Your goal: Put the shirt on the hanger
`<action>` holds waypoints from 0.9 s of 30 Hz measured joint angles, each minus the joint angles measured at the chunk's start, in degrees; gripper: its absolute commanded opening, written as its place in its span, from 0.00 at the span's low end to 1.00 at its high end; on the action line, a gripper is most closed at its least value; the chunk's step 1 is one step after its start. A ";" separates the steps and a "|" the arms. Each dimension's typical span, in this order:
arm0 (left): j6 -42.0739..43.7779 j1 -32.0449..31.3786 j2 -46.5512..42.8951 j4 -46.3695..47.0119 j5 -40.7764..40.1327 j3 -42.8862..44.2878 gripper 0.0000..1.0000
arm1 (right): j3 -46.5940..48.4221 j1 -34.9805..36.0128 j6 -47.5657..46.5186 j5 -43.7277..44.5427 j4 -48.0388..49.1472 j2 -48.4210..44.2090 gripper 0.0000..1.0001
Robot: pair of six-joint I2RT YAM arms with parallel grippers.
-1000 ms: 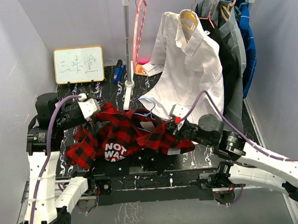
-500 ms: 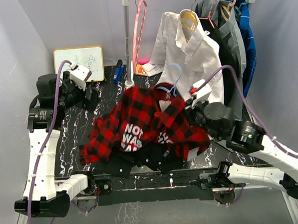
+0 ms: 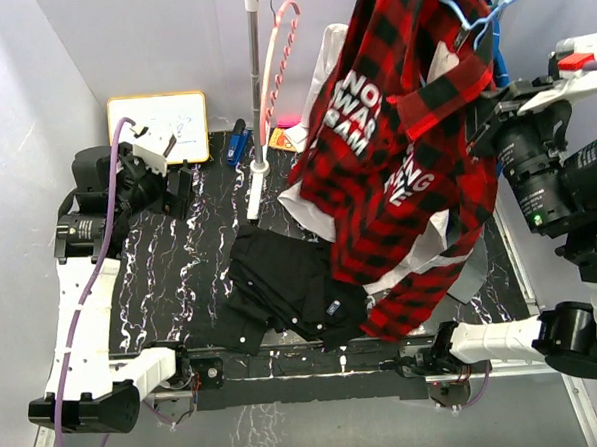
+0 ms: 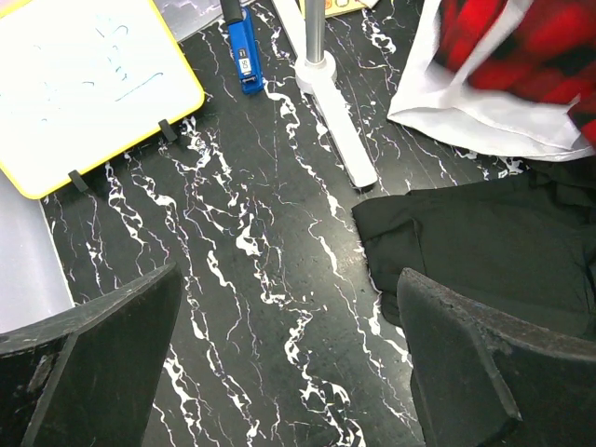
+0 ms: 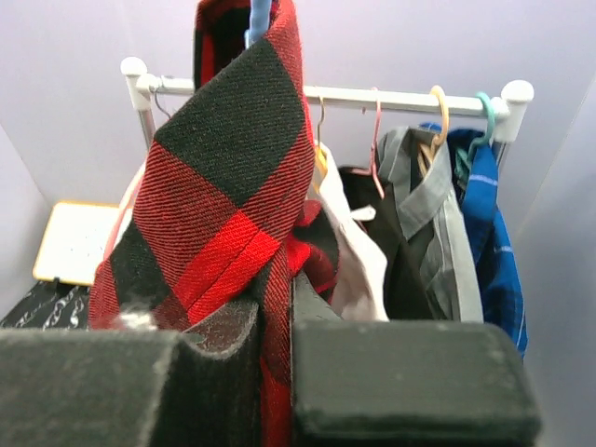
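Now, left gripper point(image 4: 289, 307): jaws spread wide, holding nothing, hovering over the marbled black table point(image 4: 270, 233).
Whiteboard point(image 3: 158, 129): propped at the back left, just behind that gripper.
Black shirt point(image 3: 287, 284): crumpled flat on the table, centre front.
Rack pole point(image 3: 256, 76): upright, its foot on the table.
Shirt point(image 3: 395, 148): up in the air by the rail, draped diagonally in front of the white shirt point(image 3: 312, 198), white letters showing, lowest corner dangling over the table's near edge.
Hanger point(image 5: 259, 17): its blue hook and part of one arm show, poking out above the plaid collar.
Right gripper point(image 5: 277, 317): clenched tight on a fold of plaid, just below the hook.
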 measured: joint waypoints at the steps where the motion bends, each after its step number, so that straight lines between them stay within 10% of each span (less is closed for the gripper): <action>1: -0.17 0.00 0.17 0.00 -0.15 0.00 0.98 | 2.84 0.00 -0.90 -0.15 0.13 1.60 0.00; 13: -1.66 0.00 0.57 0.76 -0.63 -0.22 0.98 | -25.64 0.00 6.25 -13.22 -0.72 0.50 0.00; 27: -2.40 0.00 -0.83 1.14 -0.74 -4.28 0.98 | -26.88 -0.11 8.37 -3.39 2.14 2.69 0.00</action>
